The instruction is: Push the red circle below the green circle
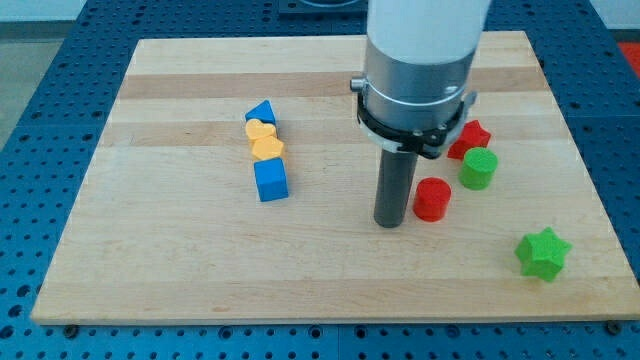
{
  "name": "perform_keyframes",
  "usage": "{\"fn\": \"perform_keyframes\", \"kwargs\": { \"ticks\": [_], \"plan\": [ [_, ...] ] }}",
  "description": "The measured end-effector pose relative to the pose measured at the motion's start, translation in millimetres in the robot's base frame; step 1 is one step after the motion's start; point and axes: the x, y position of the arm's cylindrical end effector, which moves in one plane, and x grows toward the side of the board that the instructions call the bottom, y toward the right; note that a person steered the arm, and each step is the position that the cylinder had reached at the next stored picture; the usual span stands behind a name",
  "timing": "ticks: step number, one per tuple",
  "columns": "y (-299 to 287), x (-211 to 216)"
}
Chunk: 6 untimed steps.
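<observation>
The red circle (432, 199) is a short red cylinder on the wooden board, right of centre. The green circle (478, 168) is a green cylinder just up and to the right of it, nearly touching. My tip (390, 222) rests on the board just left of the red circle, very close to it or touching. The arm's grey and white body (420, 70) rises above and hides part of the board behind it.
A red star (468, 138) lies just above the green circle, partly hidden by the arm. A green star (543, 253) sits at lower right. At centre left a blue triangle (260, 112), a yellow heart (265, 141) and a blue cube (270, 181) form a column.
</observation>
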Motion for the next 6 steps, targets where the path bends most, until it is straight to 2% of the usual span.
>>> {"fn": "perform_keyframes", "kwargs": {
  "ticks": [1,4,6],
  "plan": [
    [-0.2,-16.0],
    [64.4,-8.3],
    [76.2,-8.3]
  ]
}}
